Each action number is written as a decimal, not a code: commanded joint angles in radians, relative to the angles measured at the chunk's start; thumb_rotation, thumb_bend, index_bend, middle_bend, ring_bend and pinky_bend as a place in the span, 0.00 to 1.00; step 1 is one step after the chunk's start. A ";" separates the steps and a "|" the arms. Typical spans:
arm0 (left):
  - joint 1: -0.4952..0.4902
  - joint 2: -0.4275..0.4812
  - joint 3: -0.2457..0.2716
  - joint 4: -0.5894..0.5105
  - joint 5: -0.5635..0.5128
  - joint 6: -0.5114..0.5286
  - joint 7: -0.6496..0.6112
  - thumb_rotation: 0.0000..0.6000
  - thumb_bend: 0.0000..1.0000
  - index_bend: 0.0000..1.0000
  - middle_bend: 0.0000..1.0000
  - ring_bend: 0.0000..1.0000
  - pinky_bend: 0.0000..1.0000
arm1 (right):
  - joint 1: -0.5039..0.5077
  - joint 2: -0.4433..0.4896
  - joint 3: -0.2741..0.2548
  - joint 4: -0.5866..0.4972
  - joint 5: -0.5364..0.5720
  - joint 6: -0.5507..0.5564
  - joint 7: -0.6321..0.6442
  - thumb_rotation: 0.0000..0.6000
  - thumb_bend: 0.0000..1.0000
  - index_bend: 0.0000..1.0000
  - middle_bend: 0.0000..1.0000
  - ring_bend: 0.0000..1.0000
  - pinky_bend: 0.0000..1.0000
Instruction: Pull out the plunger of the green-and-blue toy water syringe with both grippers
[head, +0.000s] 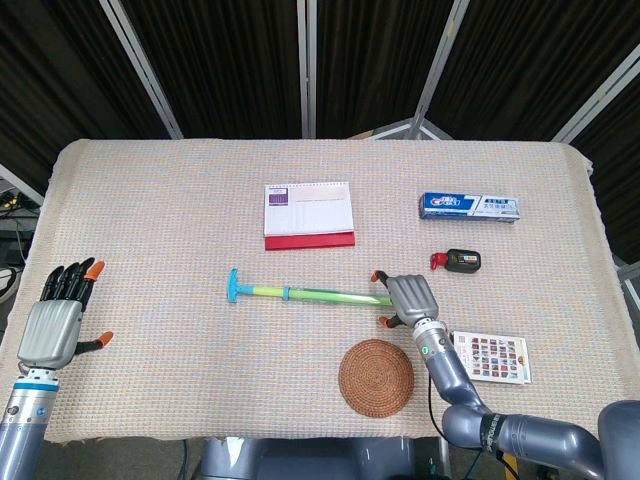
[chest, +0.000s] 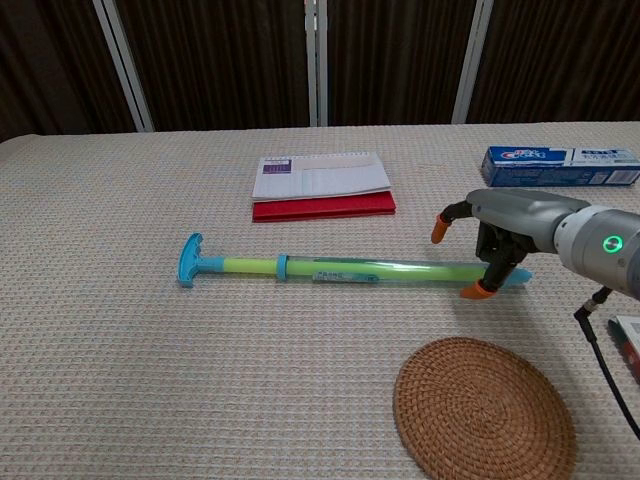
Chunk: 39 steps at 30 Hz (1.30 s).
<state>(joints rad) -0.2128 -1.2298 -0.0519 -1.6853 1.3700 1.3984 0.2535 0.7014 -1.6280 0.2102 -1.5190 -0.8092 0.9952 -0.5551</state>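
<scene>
The green-and-blue toy water syringe (head: 318, 293) lies flat across the middle of the frame, its T-shaped plunger handle (chest: 190, 259) at the left end. At its right end the right hand (head: 408, 297) hangs over the nozzle with fingers spread to either side of the barrel, not closed on it. The left hand (head: 58, 322) sits at the far lower left with fingers apart, holding nothing; a round woven coaster (head: 376, 377) lies below the syringe's right end.
</scene>
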 joint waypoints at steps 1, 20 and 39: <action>0.000 -0.001 0.000 -0.001 0.001 -0.002 0.001 1.00 0.00 0.00 0.00 0.00 0.00 | 0.014 -0.031 -0.001 0.028 0.015 0.016 -0.022 1.00 0.14 0.32 1.00 1.00 1.00; 0.003 0.003 -0.006 -0.004 -0.001 -0.012 -0.010 1.00 0.00 0.00 0.00 0.00 0.00 | 0.021 -0.127 -0.003 0.133 -0.002 0.061 -0.007 1.00 0.16 0.48 1.00 1.00 1.00; -0.022 -0.008 -0.014 0.008 -0.014 -0.060 0.008 1.00 0.00 0.00 0.08 0.04 0.04 | 0.012 -0.122 0.002 0.138 -0.029 0.073 0.002 1.00 0.50 0.66 1.00 1.00 1.00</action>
<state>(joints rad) -0.2285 -1.2349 -0.0625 -1.6801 1.3582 1.3457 0.2584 0.7146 -1.7519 0.2126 -1.3793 -0.8365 1.0669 -0.5532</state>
